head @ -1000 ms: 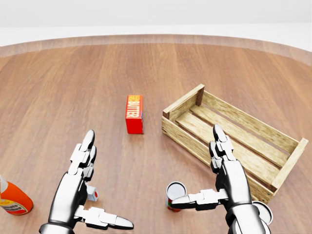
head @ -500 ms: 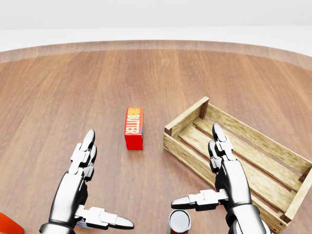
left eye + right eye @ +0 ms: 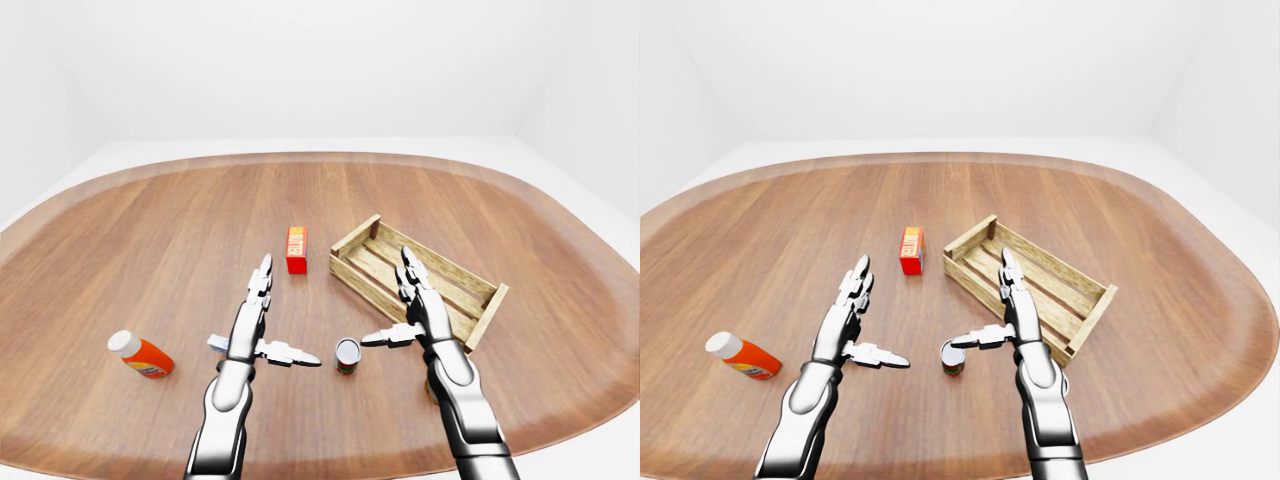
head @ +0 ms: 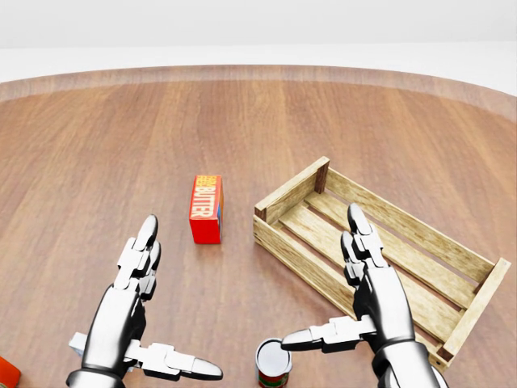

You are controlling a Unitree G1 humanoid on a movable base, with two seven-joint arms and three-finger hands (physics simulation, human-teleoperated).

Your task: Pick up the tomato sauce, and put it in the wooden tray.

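Note:
The tomato sauce, a small can (image 4: 273,364) with a red and green label, stands upright on the wooden table at the bottom edge of the head view. My right hand (image 4: 321,275) is open, and its thumb (image 4: 311,335) points left just above the can without gripping it. The wooden tray (image 4: 295,192), a slatted crate, lies to the right, partly behind the right hand's fingers. My left hand (image 4: 179,299) is open at the lower left and holds nothing.
A red butter box (image 4: 206,208) lies left of the crate. An orange bottle (image 3: 142,354) with a white cap lies on its side at the far left. A small white box (image 3: 218,343) sits by the left wrist. The round table's edge (image 3: 320,157) curves across the top.
The camera has moved. The table's things first slid down the head view, then left. Both hands keep their open pose and their place in the picture.

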